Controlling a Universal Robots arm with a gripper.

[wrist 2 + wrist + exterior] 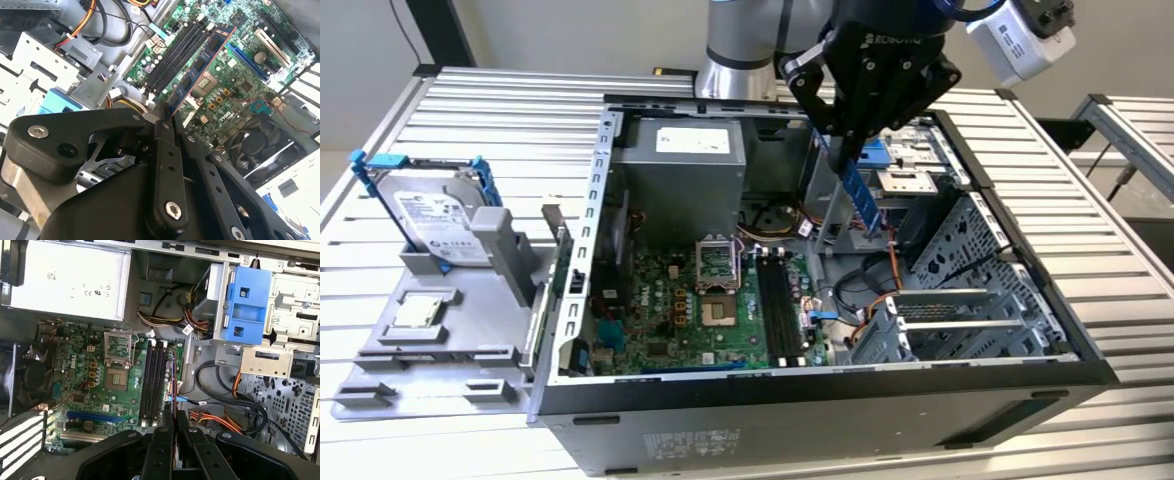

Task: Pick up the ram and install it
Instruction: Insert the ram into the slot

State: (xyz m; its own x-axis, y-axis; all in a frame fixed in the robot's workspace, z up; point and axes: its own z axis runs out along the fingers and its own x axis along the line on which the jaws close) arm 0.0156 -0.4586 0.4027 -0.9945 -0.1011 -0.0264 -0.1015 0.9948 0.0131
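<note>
My gripper [851,138] hangs above the open computer case [1067,350], shut on the upper end of the ram [859,192]. The ram is a narrow blue-green stick hanging downward over the right part of the case interior. In the second wrist view the ram [200,70] reaches out from the gripper [167,117] over the motherboard, beside the long black memory slots [175,55]. In the first wrist view the ram [173,390] appears edge-on, just to the side of the memory slots [152,380], with the gripper [173,422] closed around it. The slots [781,295] lie well below the stick.
A silver hard drive in a blue bracket [434,215] stands on a grey fixture [440,330] at the exterior view's left. Inside the case are the power supply [680,150], the CPU socket [720,280], a blue drive bracket [245,305], loose cables [225,415] and a fan [260,140].
</note>
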